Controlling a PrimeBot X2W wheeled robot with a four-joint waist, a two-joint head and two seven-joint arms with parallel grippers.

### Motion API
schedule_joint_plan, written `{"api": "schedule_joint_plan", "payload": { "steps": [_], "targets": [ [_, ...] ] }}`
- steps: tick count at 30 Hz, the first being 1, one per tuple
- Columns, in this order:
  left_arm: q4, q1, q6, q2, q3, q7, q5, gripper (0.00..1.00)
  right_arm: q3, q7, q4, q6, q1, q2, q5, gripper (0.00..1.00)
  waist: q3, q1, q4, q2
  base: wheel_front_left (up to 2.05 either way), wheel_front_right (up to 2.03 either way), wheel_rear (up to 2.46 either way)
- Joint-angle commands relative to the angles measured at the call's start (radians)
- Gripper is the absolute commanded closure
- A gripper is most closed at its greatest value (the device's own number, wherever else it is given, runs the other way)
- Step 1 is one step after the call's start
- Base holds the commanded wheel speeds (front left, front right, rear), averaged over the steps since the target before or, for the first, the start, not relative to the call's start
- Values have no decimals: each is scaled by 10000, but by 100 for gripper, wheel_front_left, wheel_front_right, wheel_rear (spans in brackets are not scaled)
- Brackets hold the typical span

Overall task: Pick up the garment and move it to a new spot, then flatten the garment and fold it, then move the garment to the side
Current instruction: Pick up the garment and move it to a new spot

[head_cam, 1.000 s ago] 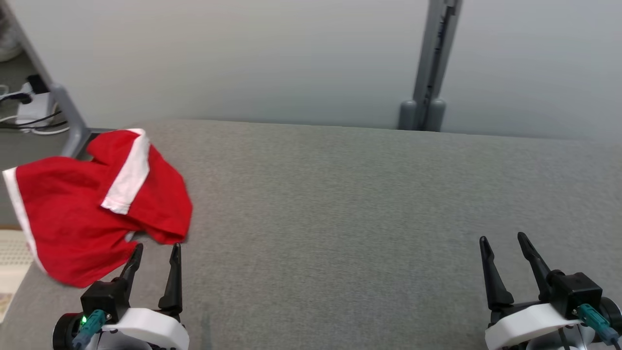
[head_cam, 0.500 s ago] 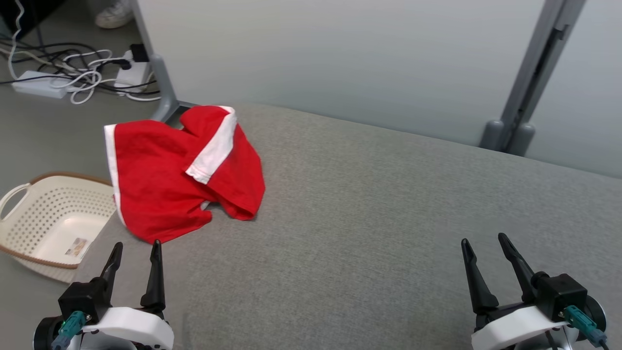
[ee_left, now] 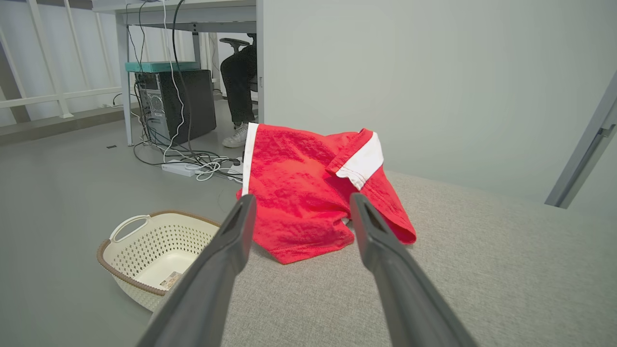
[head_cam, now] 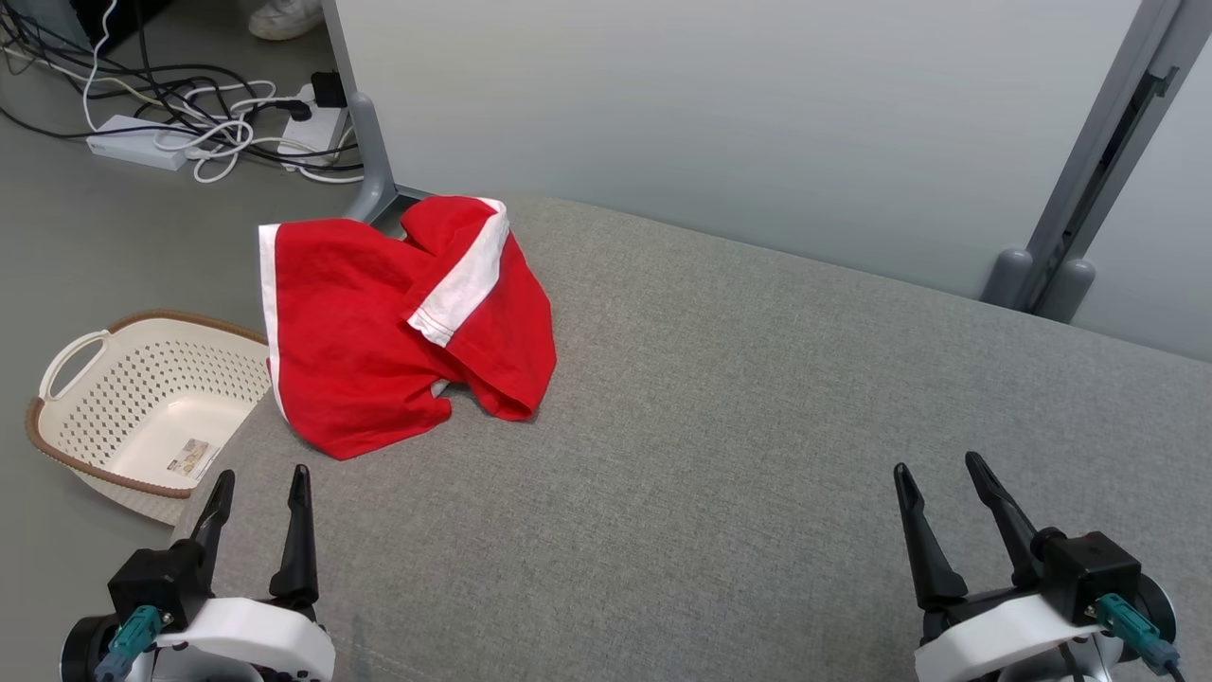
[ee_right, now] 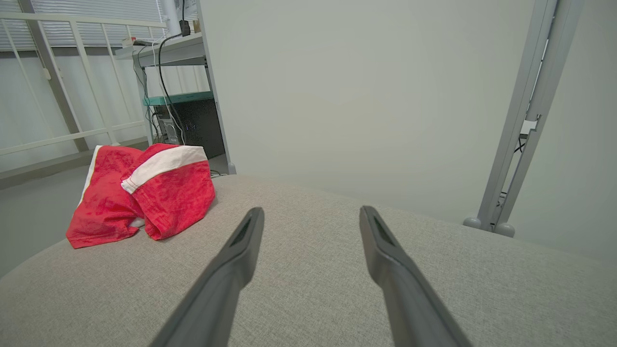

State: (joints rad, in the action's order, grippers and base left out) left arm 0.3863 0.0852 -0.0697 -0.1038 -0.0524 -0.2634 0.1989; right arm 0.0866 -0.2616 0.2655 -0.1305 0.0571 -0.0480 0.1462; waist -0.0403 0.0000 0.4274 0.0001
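Observation:
The garment (head_cam: 379, 332) is red cloth with white bands, crumpled at the far left corner of the grey padded table (head_cam: 739, 455), one edge hanging past the table's side. It also appears in the left wrist view as the garment (ee_left: 303, 188) and in the right wrist view as the garment (ee_right: 144, 193). My left gripper (head_cam: 260, 478) is open at the near left, a short way in front of the cloth and apart from it. My right gripper (head_cam: 937, 469) is open at the near right, far from the cloth, with nothing between its fingers.
A cream perforated basket (head_cam: 142, 407) stands on the floor left of the table. Power strips and tangled cables (head_cam: 208, 123) lie on the floor beyond it. A grey partition wall (head_cam: 710, 114) with a metal post (head_cam: 1089, 189) runs behind the table. A person's shoe (head_cam: 284, 14) shows at top left.
The head camera has turned left and tilted, so the whole picture shifted right and the basket and cables came into view. Both grippers stay open; the garment lies as before.

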Motion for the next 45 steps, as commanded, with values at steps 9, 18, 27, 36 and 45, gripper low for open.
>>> {"api": "schedule_joint_plan", "payload": {
  "steps": [9,18,27,36,45],
  "targets": [
    [-116,348,43,7,-100,-17,75,0,-9,-51,-107,-4,21,-51,-82,0,179,0,-97,-1,0,0,0],
    [-112,1467,-53,-222,-244,-17,136,0,-178,-1,-224,-3,573,-56,-833,0,1393,0,-706,-1,0,0,0],
    [794,3497,-382,-536,-419,114,860,0,-363,264,-640,-3,1431,-106,-1453,0,2933,0,-1289,-1,0,0,0],
    [3657,5375,-609,-1375,239,1121,1894,0,-89,251,-686,-3,2017,-117,-1477,0,3847,0,-2033,-1,0,0,0],
    [5566,6344,-609,-2035,1313,1464,2909,70,-175,176,-594,-3,2237,-88,-1520,0,4138,0,-2355,-1,0,0,0]
  ]
}}
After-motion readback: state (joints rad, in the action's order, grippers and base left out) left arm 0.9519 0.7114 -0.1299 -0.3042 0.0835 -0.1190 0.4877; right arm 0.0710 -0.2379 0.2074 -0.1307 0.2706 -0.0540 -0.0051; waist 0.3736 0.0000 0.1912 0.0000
